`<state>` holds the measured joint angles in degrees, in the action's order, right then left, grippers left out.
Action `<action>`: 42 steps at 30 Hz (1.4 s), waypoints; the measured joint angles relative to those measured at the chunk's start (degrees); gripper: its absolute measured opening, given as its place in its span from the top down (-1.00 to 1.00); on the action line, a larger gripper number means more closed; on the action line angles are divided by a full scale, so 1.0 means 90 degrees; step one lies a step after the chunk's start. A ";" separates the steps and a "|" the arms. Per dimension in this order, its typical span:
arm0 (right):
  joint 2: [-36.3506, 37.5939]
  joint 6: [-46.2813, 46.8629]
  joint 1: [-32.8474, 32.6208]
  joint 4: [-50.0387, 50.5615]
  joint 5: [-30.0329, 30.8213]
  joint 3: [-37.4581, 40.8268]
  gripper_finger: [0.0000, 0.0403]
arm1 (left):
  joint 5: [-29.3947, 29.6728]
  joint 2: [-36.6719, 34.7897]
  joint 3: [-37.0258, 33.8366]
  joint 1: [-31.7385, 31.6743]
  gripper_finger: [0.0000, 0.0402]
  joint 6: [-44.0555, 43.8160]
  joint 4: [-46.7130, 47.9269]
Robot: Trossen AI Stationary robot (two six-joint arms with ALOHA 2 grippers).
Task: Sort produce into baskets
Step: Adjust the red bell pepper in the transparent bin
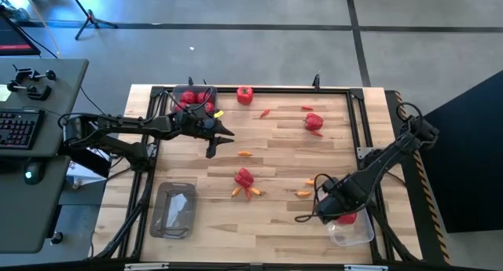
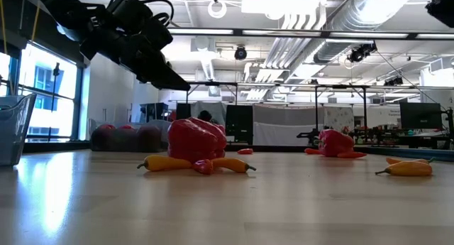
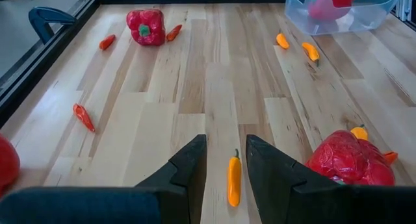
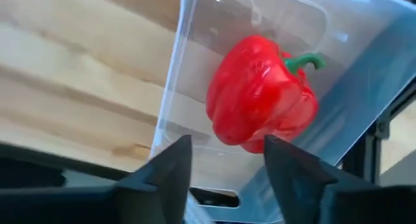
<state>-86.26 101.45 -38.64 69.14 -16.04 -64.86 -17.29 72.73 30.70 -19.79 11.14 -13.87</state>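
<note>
Overhead camera faces straight down; low camera looks level across the table [image 1: 275, 224], sharing its wooden top.

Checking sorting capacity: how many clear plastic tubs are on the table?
3: one clear plastic tub at the far left holding round red fruits, one near left, one near right under the right gripper.

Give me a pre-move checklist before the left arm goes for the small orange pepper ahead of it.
1. Left gripper lined up over the orange pepper: not yet.
2. Left fingers spread wide enough to straddle it: ok.
3. Nothing crowding the pick; nearest red bell pepper sits apart: ok.
4. Right gripper let go of its red pepper, now in the tub: ok, fingers apart.
5. Empty tub free to receive: ok.
6. Arms well apart: ok.
</note>
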 joint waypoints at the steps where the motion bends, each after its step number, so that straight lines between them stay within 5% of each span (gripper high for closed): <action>1: 0.0000 0.0192 0.0035 0.0000 -0.0004 0.0000 0.02 | -0.0001 0.0001 0.0000 0.0000 0.54 0.0000 -0.0001; 6: 0.0000 0.0981 0.0192 0.0052 -0.0033 0.0000 -0.19 | -0.0001 0.0000 0.0000 0.0000 0.54 0.0000 0.0000; 10: 0.0000 0.0859 0.0212 -0.0139 -0.0028 0.0000 -0.12 | -0.0001 0.0002 0.0000 0.0000 0.54 0.0000 0.0010; 20: -0.0006 -0.0418 -0.0018 -0.1110 0.0116 0.0000 0.95 | -0.0004 0.0000 0.0000 0.0000 0.54 -0.0002 0.0127; 29: -0.0540 -0.0992 -0.0342 -0.0909 -0.0441 0.0007 0.95 | -0.0006 0.0000 0.0000 0.0000 0.54 0.0000 0.0126; 42: -0.0906 -0.1317 -0.0332 0.0275 -0.0391 0.0012 1.00 | -0.0004 0.0000 0.0000 0.0000 0.54 0.0000 0.0129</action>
<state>-94.41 89.59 -41.63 71.62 -19.56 -64.75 -17.32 72.73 30.70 -19.79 11.14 -12.71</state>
